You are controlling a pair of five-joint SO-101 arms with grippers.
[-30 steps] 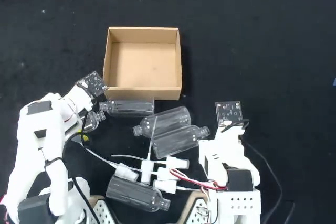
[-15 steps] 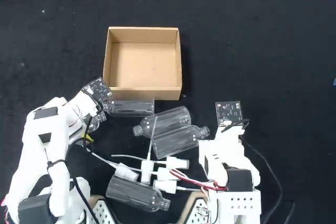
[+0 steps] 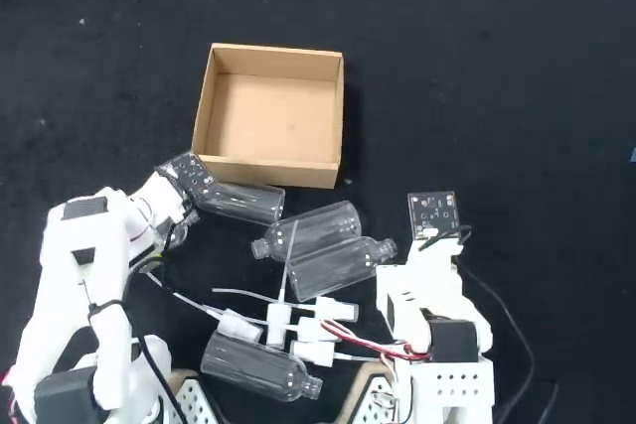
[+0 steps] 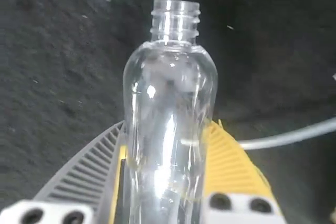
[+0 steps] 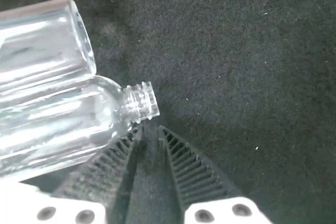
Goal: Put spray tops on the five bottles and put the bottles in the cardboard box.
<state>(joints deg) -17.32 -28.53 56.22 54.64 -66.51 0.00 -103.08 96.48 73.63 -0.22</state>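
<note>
One clear plastic bottle (image 4: 170,77) sits clamped in the left gripper (image 4: 168,150), which closed at centre-left, nudging a second bottle (image 3: 238,203) and the brown cardboard box (image 3: 263,171) askew. The right gripper (image 5: 149,135) rests closed and empty, with the white spray tops (image 3: 308,330) unfitted.

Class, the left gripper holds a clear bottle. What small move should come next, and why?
Probably lift the bottle slightly and carry it toward the spray tops. The left gripper is shut on its body, its threaded neck is bare, and the tops lie loose on the table.
</note>
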